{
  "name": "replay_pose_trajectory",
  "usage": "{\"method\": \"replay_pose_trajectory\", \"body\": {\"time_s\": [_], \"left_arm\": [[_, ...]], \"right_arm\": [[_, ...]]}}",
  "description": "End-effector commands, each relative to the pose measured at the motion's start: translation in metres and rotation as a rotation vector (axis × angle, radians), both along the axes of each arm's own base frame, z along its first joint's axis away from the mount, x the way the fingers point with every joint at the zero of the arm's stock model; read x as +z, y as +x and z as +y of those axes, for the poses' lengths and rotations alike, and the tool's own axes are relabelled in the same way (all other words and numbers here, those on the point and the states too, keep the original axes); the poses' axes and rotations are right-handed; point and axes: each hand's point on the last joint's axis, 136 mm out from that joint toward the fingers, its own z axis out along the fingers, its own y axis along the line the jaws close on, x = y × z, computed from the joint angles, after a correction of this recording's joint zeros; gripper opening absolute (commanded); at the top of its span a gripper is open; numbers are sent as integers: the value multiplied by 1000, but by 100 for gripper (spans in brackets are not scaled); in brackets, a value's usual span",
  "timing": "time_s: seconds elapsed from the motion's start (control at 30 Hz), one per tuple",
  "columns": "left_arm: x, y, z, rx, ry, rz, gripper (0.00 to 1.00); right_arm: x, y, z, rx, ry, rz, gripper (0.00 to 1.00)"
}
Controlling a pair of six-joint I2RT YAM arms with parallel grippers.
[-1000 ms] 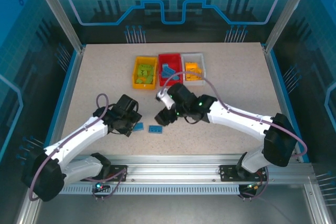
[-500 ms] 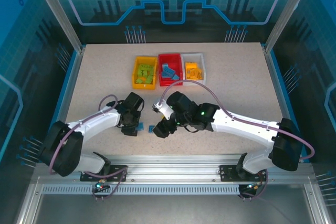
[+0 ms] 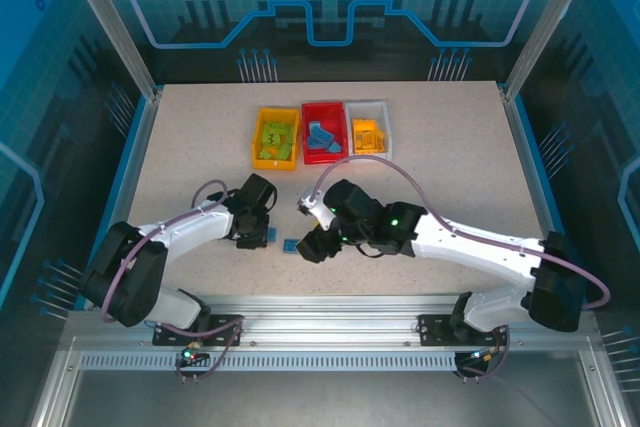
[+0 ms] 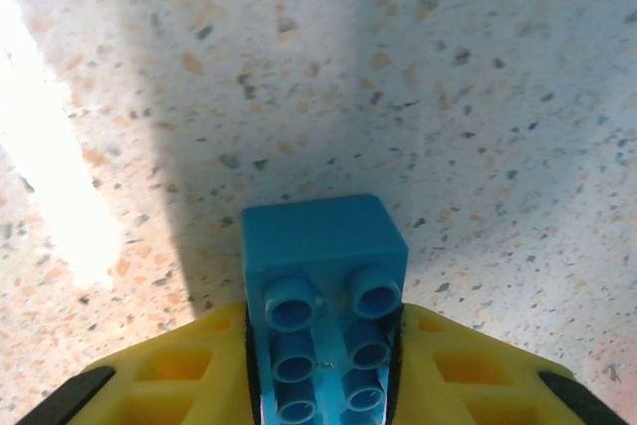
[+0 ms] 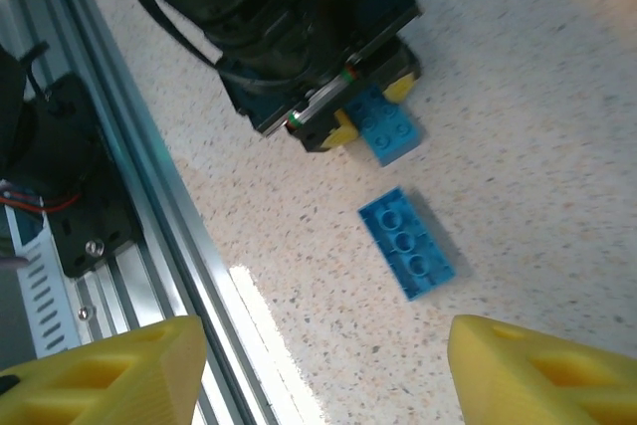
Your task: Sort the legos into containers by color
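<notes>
Currently, the largest hazard is contact between the arms. The left arm and the right arm converge on one patch of the table, and their grippers work just beside each other. A lift or swing by either arm without clearance could strike the other arm or its cable.

The second hazard is mis-sorting. The yellow bin holds green bricks, the red bin holds blue bricks, and the white bin holds orange bricks. The bins stand in a tight row, so an off-centre release could drop a brick into the wrong one.

The third hazard is a lost grasp. The left gripper clamps only the rear part of the first blue brick, which rests on the table. The front end projects past the fingertips, so the brick could pivot or slip during the lift. The second blue brick lies loose on the table, skewed to the right gripper. A descent without realignment could push it aside.

Pose: the left arm reaches forward and low, with its wrist pitched down at the table. The right arm stretches leftward across the centre with its elbow bent. Its fingers are spread wide above the table and hold nothing.
</notes>
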Motion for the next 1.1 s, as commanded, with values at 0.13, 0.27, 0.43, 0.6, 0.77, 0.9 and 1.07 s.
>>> {"method": "replay_pose_trajectory", "body": {"time_s": [0.13,0.27,0.43,0.6,0.77,0.9,1.07], "left_arm": [[71,71,-17,-337,123,-250,29],[112,114,-38,-540,185,-359,28],[145,173,-72,-765,255,-479,29],[152,233,-100,-915,343,-539,28],[140,283,-121,-959,339,-591,29],[128,313,-134,-968,301,-641,32],[109,330,-142,-977,257,-636,45]], "right_arm": [[68,76,-93,-505,254,-100,65],[81,100,-122,-604,405,-104,66],[91,120,-122,-639,441,-127,66],[99,134,-113,-642,456,-124,66],[100,139,-110,-642,448,-125,66],[98,139,-111,-640,434,-120,66],[92,138,-110,-634,424,-97,66]]}}
